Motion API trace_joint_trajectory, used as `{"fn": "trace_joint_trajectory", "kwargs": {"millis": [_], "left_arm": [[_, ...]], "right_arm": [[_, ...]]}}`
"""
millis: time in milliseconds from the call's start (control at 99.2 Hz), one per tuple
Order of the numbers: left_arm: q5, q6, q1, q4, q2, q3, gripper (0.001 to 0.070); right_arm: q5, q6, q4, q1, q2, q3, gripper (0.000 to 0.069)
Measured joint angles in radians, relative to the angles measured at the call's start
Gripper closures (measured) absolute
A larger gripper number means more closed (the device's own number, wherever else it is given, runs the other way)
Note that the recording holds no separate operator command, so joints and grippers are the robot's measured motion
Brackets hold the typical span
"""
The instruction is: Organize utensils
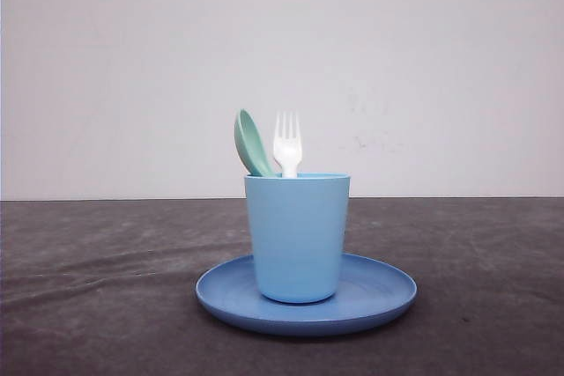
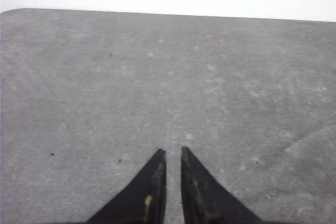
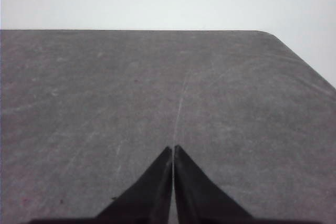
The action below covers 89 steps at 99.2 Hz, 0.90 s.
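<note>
Front view: a dark grey, scuffed tabletop (image 1: 88, 305) meets a plain white wall (image 1: 132, 59). A blue plate (image 1: 379, 292) carries a light blue cup (image 1: 297, 235) holding the green spoon (image 1: 251, 143) and white fork (image 1: 286, 144) upright. No writing is legible.

Left wrist view: left end effector (image 2: 173, 153) nearly closed, narrow gap, empty, over bare tabletop.

Right wrist view: right end effector (image 3: 173, 149) closed, tips touching, empty.

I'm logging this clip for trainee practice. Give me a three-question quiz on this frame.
1. True or false: the white fork and mint-green spoon stand in the light blue cup.
2. What does the cup rest on? A) bare table B) round blue plate C) tray
3. The right gripper holds ____.

Key: 1 true; 2 B; 3 nothing: its fingers are together over the bare grey table.
</note>
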Motion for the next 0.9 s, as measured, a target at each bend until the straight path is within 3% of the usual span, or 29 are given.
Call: {"fn": "trace_joint_trajectory", "kwargs": {"millis": [494, 898], "left_arm": [[0.000, 0.000, 0.000, 0.000, 0.000, 0.000, 0.0684], [0.000, 0.000, 0.000, 0.000, 0.000, 0.000, 0.0684]], "right_arm": [[-0.027, -0.021, -0.111, -0.019, -0.183, -0.082, 0.0687], [-0.051, -0.026, -0.103, -0.019, -0.190, -0.082, 0.0687]]}}
